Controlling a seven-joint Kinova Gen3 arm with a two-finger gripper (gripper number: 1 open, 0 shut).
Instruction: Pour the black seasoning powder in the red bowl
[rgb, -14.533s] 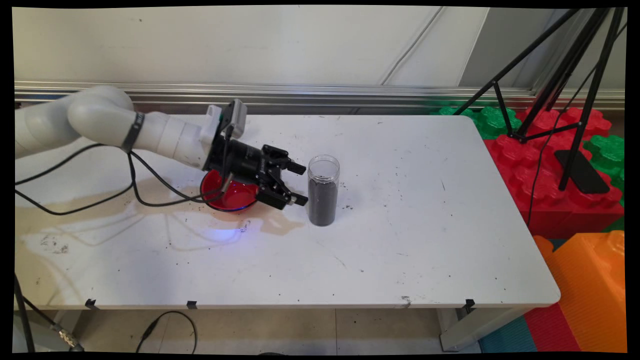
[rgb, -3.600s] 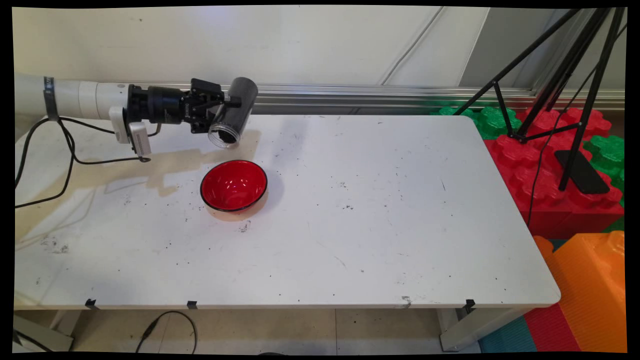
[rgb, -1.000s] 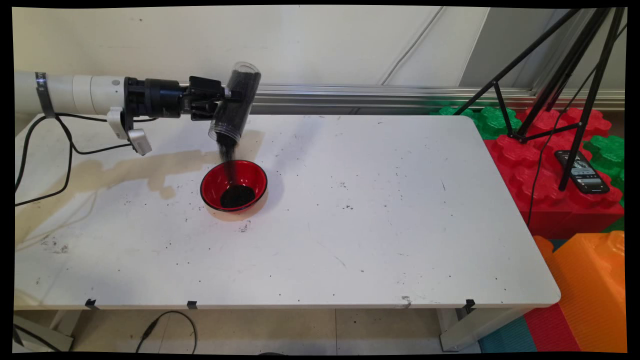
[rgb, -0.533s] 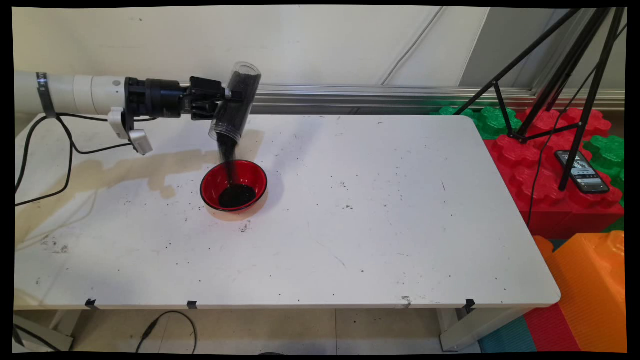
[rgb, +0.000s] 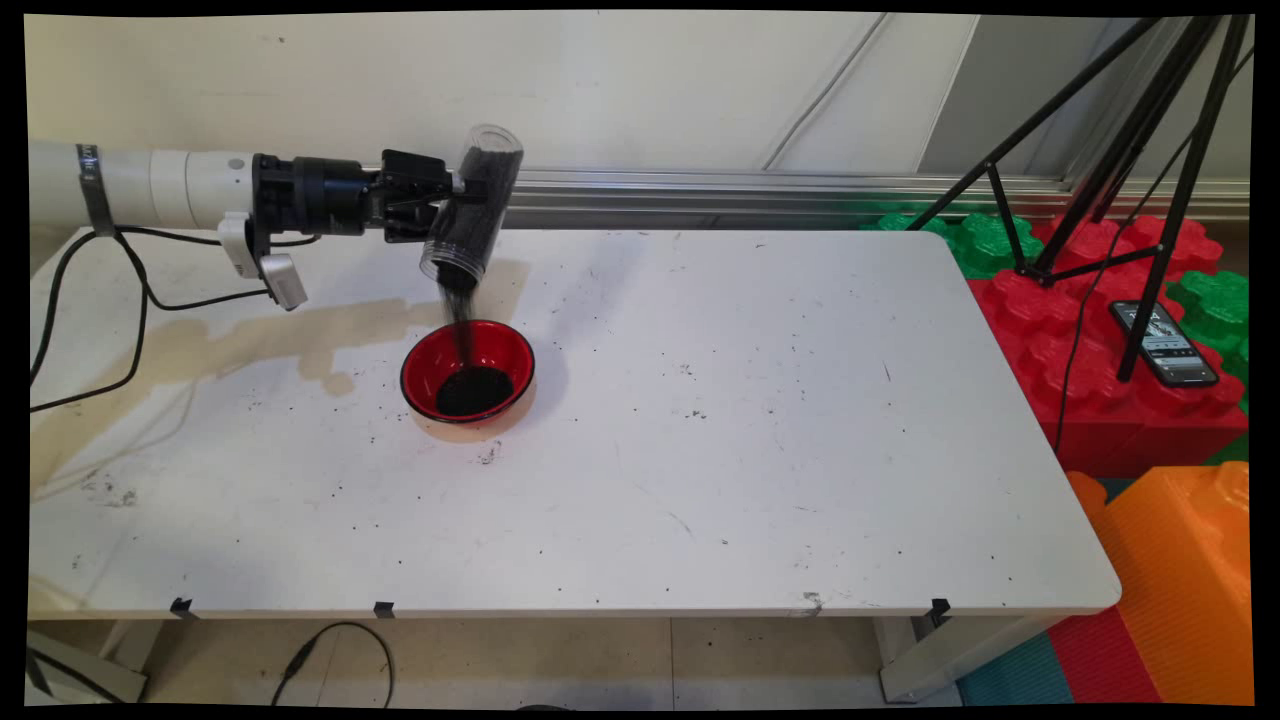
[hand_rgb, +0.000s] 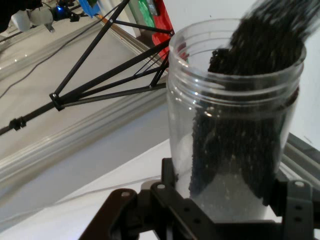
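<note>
Now the claw (rgb: 452, 196) tips the jar (rgb: 472, 205), bowl's (rgb: 467, 371) dark heap seemingly larger.

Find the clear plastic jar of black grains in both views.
Main view: clear plastic jar upper left, tipped mouth-down in the gripper, above the red bowl.
Hand view: fills the centre right, grains streaming out.
Shared landmark: black tripod.

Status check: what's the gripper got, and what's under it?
Gripper shut on clear jar, tipped mouth-down. Dark grains streaming into red bowl below. Nothing between them.
</note>
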